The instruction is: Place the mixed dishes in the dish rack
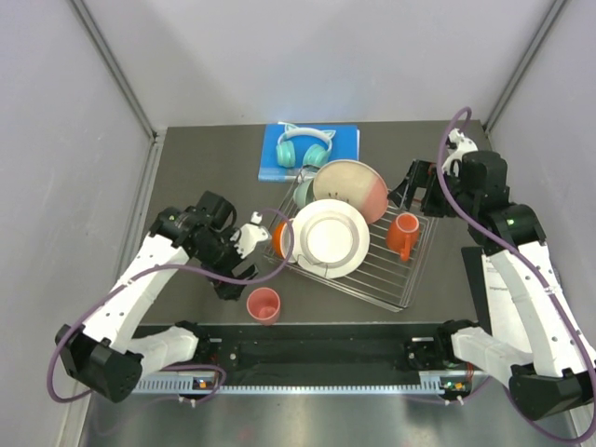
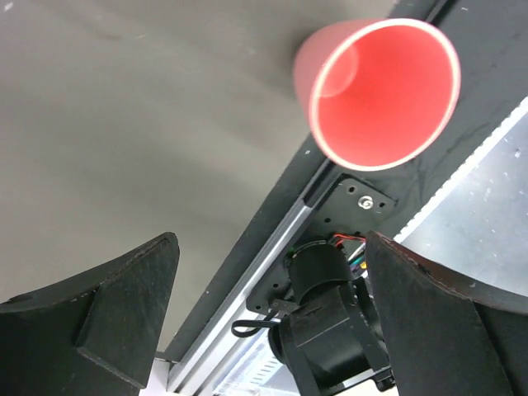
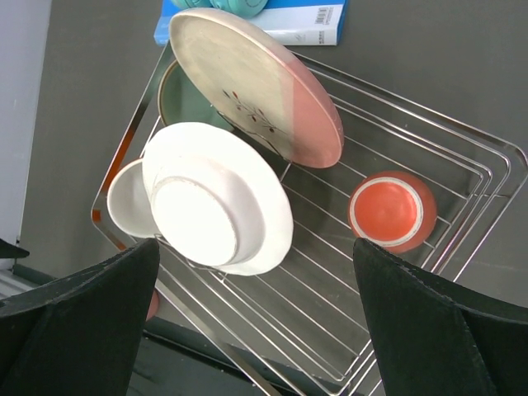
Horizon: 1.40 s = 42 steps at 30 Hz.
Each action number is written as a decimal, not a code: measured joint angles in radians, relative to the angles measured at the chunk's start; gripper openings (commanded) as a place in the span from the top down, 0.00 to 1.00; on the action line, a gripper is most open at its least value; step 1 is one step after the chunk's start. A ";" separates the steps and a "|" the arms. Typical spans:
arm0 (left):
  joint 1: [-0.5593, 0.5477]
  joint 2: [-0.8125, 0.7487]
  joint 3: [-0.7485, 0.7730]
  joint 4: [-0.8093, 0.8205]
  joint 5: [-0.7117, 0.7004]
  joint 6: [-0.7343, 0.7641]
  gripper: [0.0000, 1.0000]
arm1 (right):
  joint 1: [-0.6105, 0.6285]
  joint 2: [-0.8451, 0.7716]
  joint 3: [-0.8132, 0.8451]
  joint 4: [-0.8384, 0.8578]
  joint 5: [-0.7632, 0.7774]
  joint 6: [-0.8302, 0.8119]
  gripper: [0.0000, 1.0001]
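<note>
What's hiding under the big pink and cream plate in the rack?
A mint green bowl peeks out from under the plate. The plate covers most of it, so only part of the bowl's inside can be seen.

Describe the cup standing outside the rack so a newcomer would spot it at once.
Find the wire dish rack in the middle of the dark table. Off its near left corner stands a pink cup, upright and alone on the table; the orange cup sits inside the rack.
</note>
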 measured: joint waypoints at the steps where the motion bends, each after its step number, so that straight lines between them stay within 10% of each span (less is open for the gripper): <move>1: -0.012 0.001 0.000 0.000 0.001 -0.001 0.01 | 0.000 0.000 0.000 -0.002 0.001 0.000 0.00; 20: -0.228 0.138 -0.105 0.153 -0.020 -0.101 0.11 | 0.000 -0.005 -0.026 -0.021 0.031 -0.001 0.00; 27: -0.229 0.170 -0.129 0.219 -0.020 -0.105 0.36 | 0.000 -0.005 -0.026 -0.025 0.039 -0.001 0.00; 33: -0.237 0.206 -0.178 0.263 -0.028 -0.103 0.79 | 0.000 -0.005 -0.026 -0.030 0.041 -0.003 0.00; 42: -0.245 0.217 -0.138 0.245 -0.070 -0.084 1.00 | 0.000 -0.005 -0.026 -0.035 0.041 -0.004 0.00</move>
